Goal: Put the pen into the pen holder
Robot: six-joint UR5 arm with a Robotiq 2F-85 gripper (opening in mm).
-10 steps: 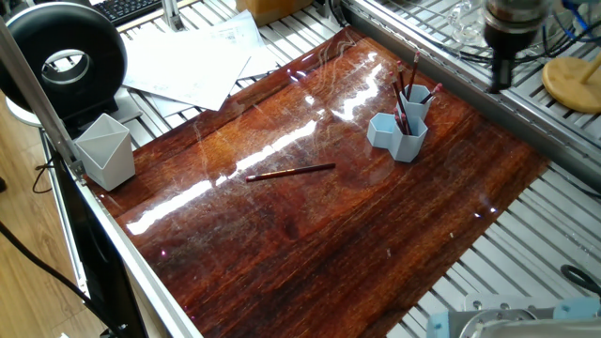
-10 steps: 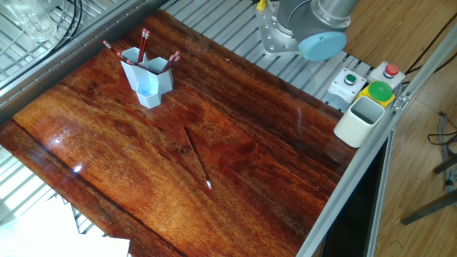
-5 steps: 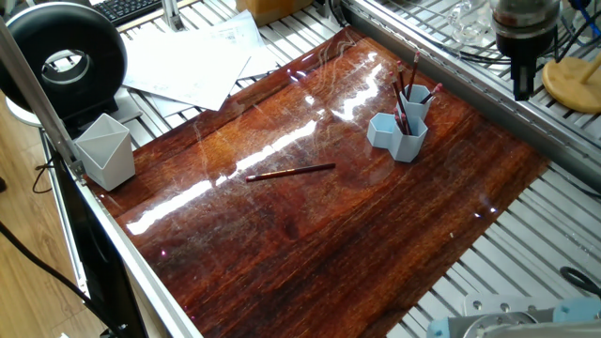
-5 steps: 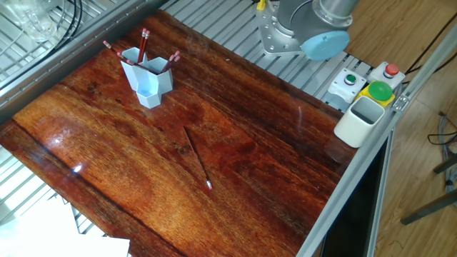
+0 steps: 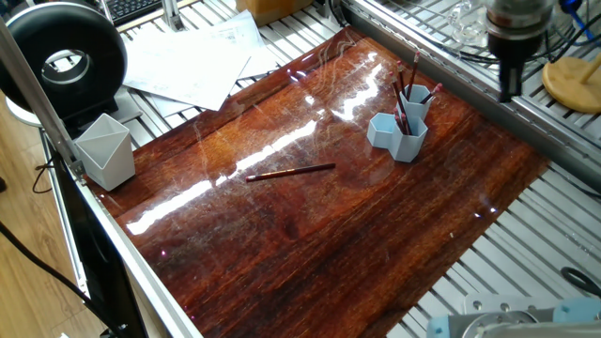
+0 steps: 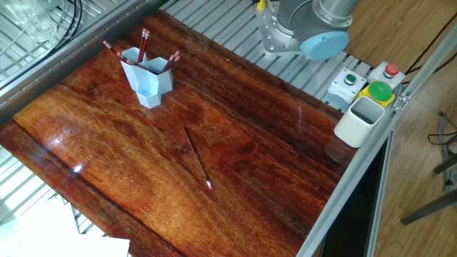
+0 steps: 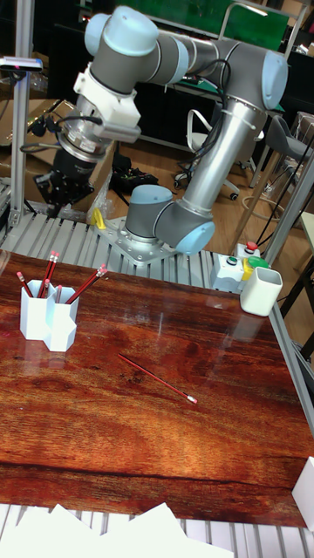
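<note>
We note the pen [image 5: 291, 172]: thin, dark red, pale-tipped, lying flat mid-table, well apart from the light blue hexagonal pen holder [image 5: 399, 134]. No legible writing. Gripper [image 7: 54, 189] aloft; closed and empty.

My table [image 5: 310, 216] has a glossy reddish wood top that throws back white glare from overhead light, and it sits on a frame of slotted aluminium rails [image 6: 235, 43]. Loose white paper sheets [image 5: 192, 61] lie on the rails at the upper left of one fixed view, next to a black ring-shaped lamp [image 5: 61, 56] and a keyboard [image 5: 131, 7] at the top edge. A light wood floor [image 6: 421, 135] shows at the right of the other fixed view. In the tall fixed view, office chairs [image 7: 283, 144] and cardboard boxes [image 7: 35, 118] stand in a dim room behind me, with a green panel [image 7: 253, 17] at the top.
</note>
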